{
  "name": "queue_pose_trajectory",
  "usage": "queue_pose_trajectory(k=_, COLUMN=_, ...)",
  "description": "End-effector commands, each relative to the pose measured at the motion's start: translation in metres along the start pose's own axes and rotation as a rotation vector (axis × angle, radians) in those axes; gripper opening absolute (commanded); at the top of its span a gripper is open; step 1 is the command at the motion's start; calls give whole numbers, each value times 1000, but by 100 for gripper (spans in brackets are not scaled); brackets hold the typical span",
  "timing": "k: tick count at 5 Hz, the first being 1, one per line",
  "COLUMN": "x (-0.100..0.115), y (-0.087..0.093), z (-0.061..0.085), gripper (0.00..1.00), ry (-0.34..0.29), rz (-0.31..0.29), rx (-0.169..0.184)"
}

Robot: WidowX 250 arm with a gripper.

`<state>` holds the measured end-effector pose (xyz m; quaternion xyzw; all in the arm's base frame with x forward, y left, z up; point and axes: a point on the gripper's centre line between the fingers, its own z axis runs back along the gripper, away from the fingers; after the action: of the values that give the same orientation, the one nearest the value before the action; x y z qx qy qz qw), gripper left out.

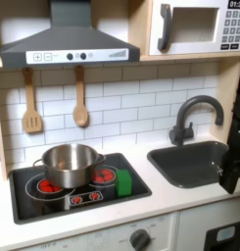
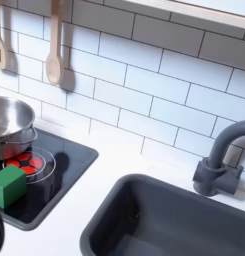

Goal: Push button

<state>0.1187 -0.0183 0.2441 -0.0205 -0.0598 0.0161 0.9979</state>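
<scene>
In the first exterior view, several small red buttons (image 1: 84, 197) sit at the front edge of the black stovetop (image 1: 33, 201). More dark buttons (image 1: 76, 56) line the front of the range hood, and a keypad (image 1: 232, 29) is on the microwave. A dark part of my arm and gripper (image 1: 232, 169) hangs at the first exterior view's right edge, over the sink's right side. It is cut off by the frame, so its jaws cannot be made out. It is far from all the buttons.
A steel pot (image 1: 68, 163) stands between the two burners, toward the back of the stovetop, with a green block (image 1: 123, 181) beside it (image 2: 8, 185). A dark sink (image 1: 190, 162) and faucet (image 2: 219, 160) lie to the right. Wooden utensils (image 1: 80, 108) hang on the tiled wall.
</scene>
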Motion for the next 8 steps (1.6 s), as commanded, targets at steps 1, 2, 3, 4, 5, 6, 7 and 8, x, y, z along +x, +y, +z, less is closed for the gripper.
queue_pose_trajectory(k=1, x=0, y=0, z=0, gripper=100, ry=0, rz=-2, rx=0)
queue_pose_trajectory(k=2, x=11, y=7, z=-2, gripper=100, ry=-6, rz=12, rx=-3)
queue_pose_trajectory(k=3, x=25, y=17, z=-2, gripper=100, ry=-24, rz=32, rx=5)
queue_pose_trajectory(k=4, x=37, y=24, z=-1, gripper=100, ry=-43, rz=42, rx=5)
queue_pose_trajectory(k=5, x=53, y=33, z=4, gripper=100, ry=-80, rz=59, rx=15)
queue_pose_trajectory(k=6, x=68, y=39, z=9, gripper=100, ry=-129, rz=61, rx=16)
queue_pose_trajectory(k=7, x=82, y=45, z=11, gripper=100, ry=-164, rz=64, rx=23)
queue_pose_trajectory(k=8, x=96, y=50, z=16, gripper=100, ry=-209, rz=57, rx=33)
